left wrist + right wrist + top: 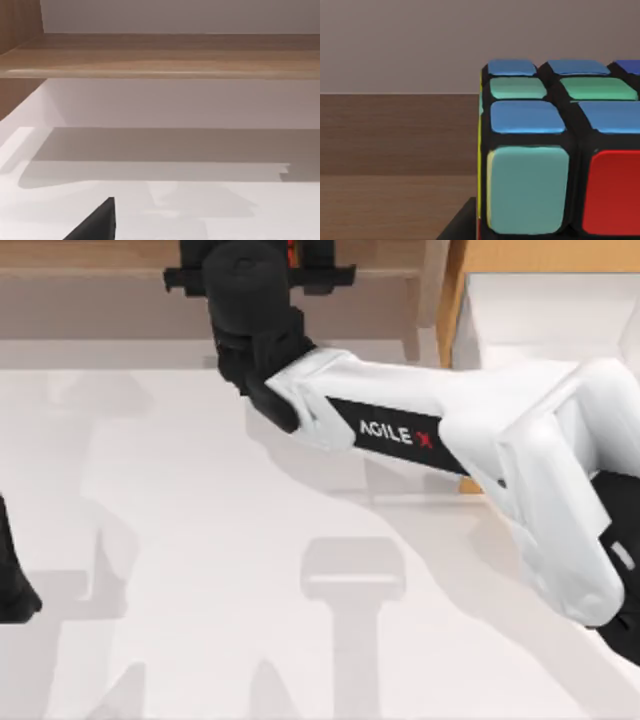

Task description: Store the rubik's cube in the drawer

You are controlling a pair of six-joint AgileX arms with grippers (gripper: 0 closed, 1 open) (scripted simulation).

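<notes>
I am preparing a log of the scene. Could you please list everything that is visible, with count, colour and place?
rubik's cube: one, black edges with blue, green and red stickers, close before the right wrist camera.
drawer: one, orange-brown wood with white interior, top view's upper right.
shelf: one, long brown wood, along the table's far edge.
table: one, white.
right gripper: one, black, reached over to the shelf.
left arm: one, black, parked at the left edge.
</notes>
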